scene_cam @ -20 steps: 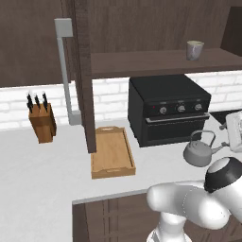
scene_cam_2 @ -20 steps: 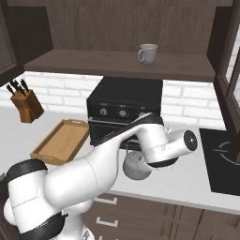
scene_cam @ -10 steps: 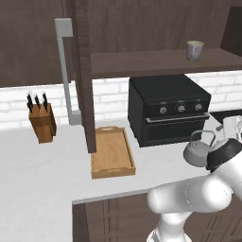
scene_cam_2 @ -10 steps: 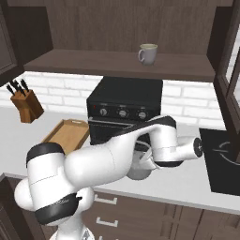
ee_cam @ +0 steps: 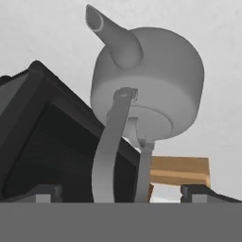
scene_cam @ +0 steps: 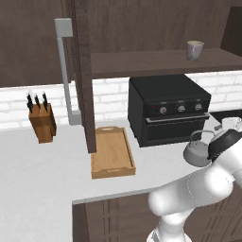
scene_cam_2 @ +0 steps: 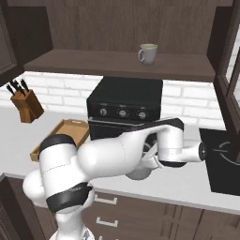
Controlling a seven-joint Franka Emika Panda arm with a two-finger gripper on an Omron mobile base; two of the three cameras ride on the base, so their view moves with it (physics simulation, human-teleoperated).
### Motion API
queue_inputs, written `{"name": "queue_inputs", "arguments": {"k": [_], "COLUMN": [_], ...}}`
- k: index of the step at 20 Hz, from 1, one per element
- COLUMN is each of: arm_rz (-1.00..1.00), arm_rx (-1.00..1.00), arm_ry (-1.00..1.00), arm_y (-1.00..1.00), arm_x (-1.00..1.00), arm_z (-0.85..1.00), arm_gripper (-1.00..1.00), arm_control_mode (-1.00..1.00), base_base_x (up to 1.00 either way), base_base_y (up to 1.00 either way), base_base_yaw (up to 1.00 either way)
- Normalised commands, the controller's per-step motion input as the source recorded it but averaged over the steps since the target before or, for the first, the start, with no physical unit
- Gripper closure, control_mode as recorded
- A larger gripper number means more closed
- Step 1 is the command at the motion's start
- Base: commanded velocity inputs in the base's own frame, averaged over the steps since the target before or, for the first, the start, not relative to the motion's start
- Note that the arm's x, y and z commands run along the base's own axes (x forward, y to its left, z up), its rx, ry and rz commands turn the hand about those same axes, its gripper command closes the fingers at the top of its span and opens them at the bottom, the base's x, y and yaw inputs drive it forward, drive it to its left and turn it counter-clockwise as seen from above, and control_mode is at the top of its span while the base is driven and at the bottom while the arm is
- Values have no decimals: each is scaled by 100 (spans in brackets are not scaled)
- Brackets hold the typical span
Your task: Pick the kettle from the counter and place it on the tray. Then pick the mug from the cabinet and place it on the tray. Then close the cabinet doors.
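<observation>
Kitchen scene with the arm reaching to the right end of the counter [scene_cam: 42, 175]. The kettle [scene_cam: 197, 152] stands upright on the counter, just in front of the black countertop oven [scene_cam: 168, 108] and to the right of the wooden tray [scene_cam: 112, 152], well apart from it. In the right base view the kettle [scene_cam_2: 140, 171] is largely hidden behind the arm's forearm and wrist. In the hand view the kettle [ee_cam: 149, 80] is seen close up, its spout pointing to the upper left of that picture and its thin loop handle running toward the camera, down between the two dark fingertips [ee_cam: 43, 193] of the tool [ee_cam: 122, 194]. The fingertips stand well apart on either side of the handle and touch nothing, so the tool is open. A corner of the tray [ee_cam: 179, 171] and the dark oven front [ee_cam: 52, 137] appear behind the kettle in that view.

The tray lies flat on the counter beside the lower edge of the opened left cabinet door [scene_cam: 82, 71], whose grey bar handle [scene_cam: 65, 71] faces left. The mug [scene_cam: 194, 49] stands upright on the shelf of the cabinet [scene_cam_2: 117, 63], above the oven, handle to the left in the right base view [scene_cam_2: 147, 54]. A knife block [scene_cam: 41, 122] sits at the far left of the counter against the white brick wall.
</observation>
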Motion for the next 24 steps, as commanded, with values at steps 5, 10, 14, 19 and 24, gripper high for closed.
{"name": "queue_inputs", "arguments": {"k": [5,10,14,19,24], "arm_rz": [0,0,-1,-1,-2], "arm_rx": [0,0,3,2,0], "arm_ry": [1,1,0,0,0], "arm_y": [-4,0,-1,0,19], "arm_x": [13,10,11,7,0], "arm_z": [-21,-21,-1,0,0], "arm_gripper": [-100,-100,-100,-100,-100], "arm_control_mode": [-100,-100,-100,-100,-100], "base_base_x": [0,0,0,0,0], "base_base_y": [0,0,0,0,0], "base_base_yaw": [0,0,0,0,0]}}
